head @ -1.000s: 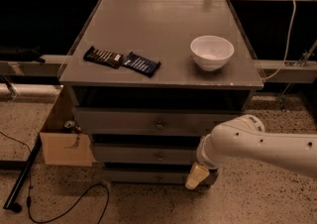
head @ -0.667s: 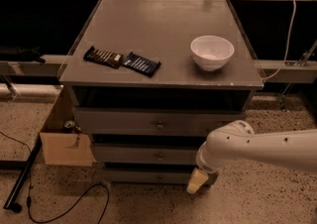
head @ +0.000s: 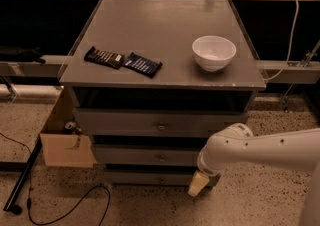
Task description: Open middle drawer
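Note:
The grey cabinet has three drawers, all shut. The middle drawer (head: 145, 156) has a medium-height grey front with a small round knob (head: 161, 158) at its centre. The taller top drawer (head: 150, 122) is above it and the slim bottom drawer (head: 145, 177) below. My white arm (head: 260, 152) reaches in from the right. My gripper (head: 198, 184) hangs low at the cabinet's front right corner, level with the bottom drawer, to the right of and below the middle drawer's knob. It touches no knob.
On the cabinet top (head: 160, 35) stand a white bowl (head: 214, 52) and two dark snack bars (head: 122, 61). A cardboard box (head: 65, 145) sits on the floor at the cabinet's left. A black cable (head: 70, 210) lies on the floor.
My arm has shifted slightly down and to the left, and the gripper hangs a little lower by the cabinet's right corner. The drawers have not moved.

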Controlling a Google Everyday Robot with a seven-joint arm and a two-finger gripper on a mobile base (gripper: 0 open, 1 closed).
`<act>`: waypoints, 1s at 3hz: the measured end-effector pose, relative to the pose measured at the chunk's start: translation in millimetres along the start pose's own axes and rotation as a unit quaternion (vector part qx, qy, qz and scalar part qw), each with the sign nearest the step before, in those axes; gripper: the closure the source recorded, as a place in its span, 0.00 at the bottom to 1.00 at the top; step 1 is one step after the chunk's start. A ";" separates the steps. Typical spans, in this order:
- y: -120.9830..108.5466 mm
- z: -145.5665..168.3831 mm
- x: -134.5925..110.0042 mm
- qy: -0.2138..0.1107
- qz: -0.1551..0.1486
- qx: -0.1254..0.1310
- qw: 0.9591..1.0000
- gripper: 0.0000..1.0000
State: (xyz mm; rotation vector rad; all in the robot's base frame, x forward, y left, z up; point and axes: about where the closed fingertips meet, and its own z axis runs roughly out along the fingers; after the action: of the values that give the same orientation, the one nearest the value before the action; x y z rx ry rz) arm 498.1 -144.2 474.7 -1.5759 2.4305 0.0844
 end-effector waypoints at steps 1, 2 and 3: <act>-0.4 32.6 0.2 0.012 -0.003 0.004 1.000 0.00; -8.6 81.0 -7.3 0.026 -0.018 0.020 0.999 0.00; -5.1 51.1 3.9 0.024 -0.009 0.024 0.999 0.00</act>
State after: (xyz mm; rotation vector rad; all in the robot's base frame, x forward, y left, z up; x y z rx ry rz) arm 510.0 -140.6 424.7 -1.5962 2.4355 -0.0156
